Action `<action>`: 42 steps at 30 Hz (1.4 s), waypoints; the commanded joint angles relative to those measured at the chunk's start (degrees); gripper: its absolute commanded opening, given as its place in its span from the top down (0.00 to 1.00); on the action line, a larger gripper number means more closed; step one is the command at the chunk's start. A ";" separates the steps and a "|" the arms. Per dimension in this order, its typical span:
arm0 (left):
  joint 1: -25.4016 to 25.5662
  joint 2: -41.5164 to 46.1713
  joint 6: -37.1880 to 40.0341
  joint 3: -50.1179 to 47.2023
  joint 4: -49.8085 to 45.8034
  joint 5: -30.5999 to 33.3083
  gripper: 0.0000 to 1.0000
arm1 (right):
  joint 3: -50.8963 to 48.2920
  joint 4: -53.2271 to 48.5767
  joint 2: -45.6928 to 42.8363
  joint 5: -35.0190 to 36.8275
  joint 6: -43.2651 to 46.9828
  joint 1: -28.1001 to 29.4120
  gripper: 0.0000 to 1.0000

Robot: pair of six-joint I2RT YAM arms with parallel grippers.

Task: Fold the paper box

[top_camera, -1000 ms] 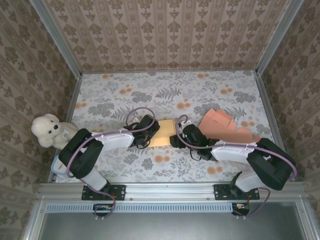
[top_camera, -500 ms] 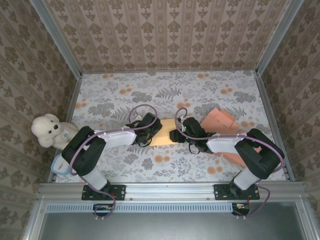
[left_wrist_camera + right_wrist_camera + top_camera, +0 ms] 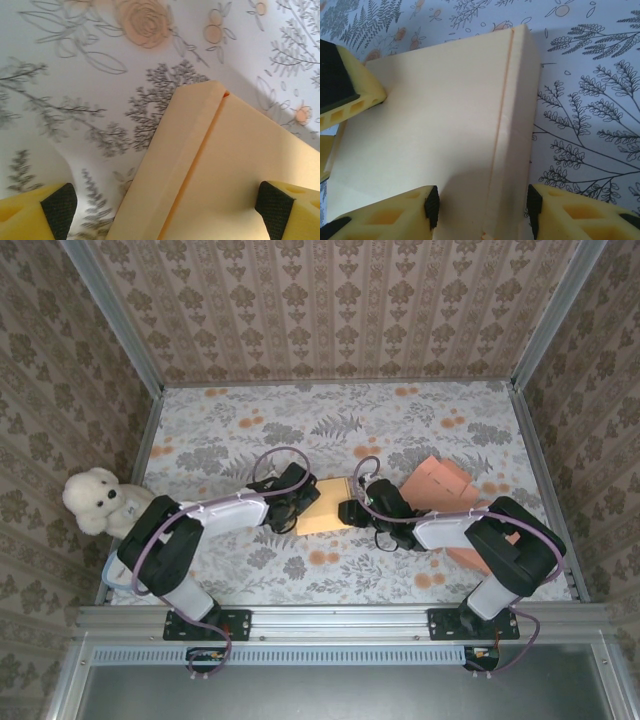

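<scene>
On the table centre, top view, one paper box point(image 3: 322, 506) is lying flat between two arms. One teddy bear point(image 3: 95, 500) is sitting at the left edge, and one pink sheet stack point(image 3: 440, 482) is lying to the right. Both arms are reaching low and inward, with the left gripper point(image 3: 298, 512) and right gripper point(image 3: 352, 512) meeting opposite box ends.

Left wrist view: the jaws are standing wide, straddling a box corner and gripping nothing.

Right wrist view: the jaws are standing partly apart around the folded side wall, clamping it.
</scene>
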State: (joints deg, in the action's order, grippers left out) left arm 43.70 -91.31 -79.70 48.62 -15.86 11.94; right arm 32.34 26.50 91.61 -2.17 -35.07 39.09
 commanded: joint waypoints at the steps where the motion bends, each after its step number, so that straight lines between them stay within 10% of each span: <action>1: -0.38 1.46 1.04 -1.33 -11.61 0.63 0.03 | -1.47 1.06 0.55 1.01 -2.52 0.78 0.48; 16: 5.81 10.53 -4.45 -3.44 -14.97 6.70 0.00 | -2.21 0.46 -1.54 2.72 -3.73 3.14 0.48; 29: 1.40 11.71 4.43 -12.14 5.41 0.30 0.03 | -5.64 1.97 -7.42 4.45 -6.61 10.14 0.48; 42: 3.19 14.96 5.26 -10.13 -2.33 4.15 0.03 | 0.60 -12.74 -10.70 13.56 1.18 11.04 0.41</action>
State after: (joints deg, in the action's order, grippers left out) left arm 46.83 -78.11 -75.88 37.52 -15.57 14.81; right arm 29.63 19.40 82.19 8.10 -37.47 50.70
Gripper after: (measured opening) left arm 0.976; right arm 0.592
